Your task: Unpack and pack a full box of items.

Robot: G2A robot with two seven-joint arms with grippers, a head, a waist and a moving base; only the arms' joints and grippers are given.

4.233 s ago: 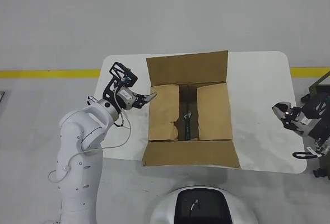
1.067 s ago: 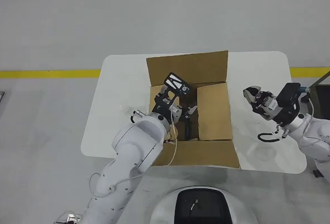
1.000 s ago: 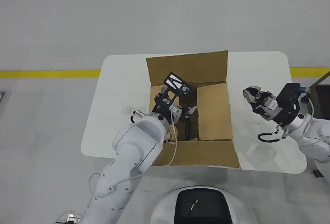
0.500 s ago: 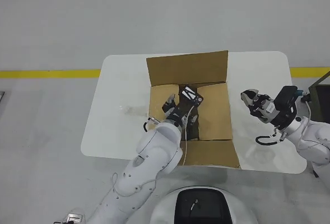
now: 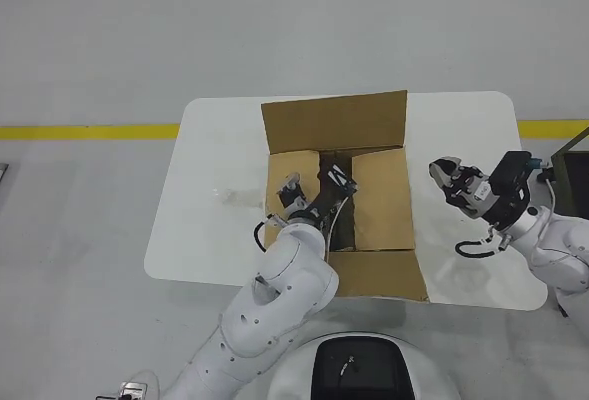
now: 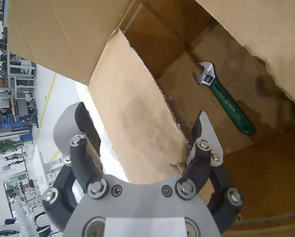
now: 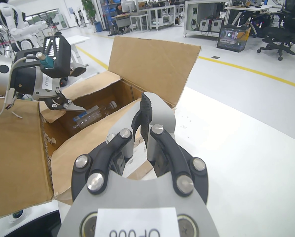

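Left gripper (image 6: 140,127) is straddling the flap (image 6: 127,92) of the box (image 5: 334,120), jaws spread wide, gripping nothing. Right gripper (image 7: 149,106) is hovering beside the box, jaws closed, empty. Wrench (image 6: 222,97) is lying on the box floor.

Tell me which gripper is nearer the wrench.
Left. The left gripper is open astride a flap edge of the box, with the wrench inside just past it. The right gripper is outside the box, over the table.
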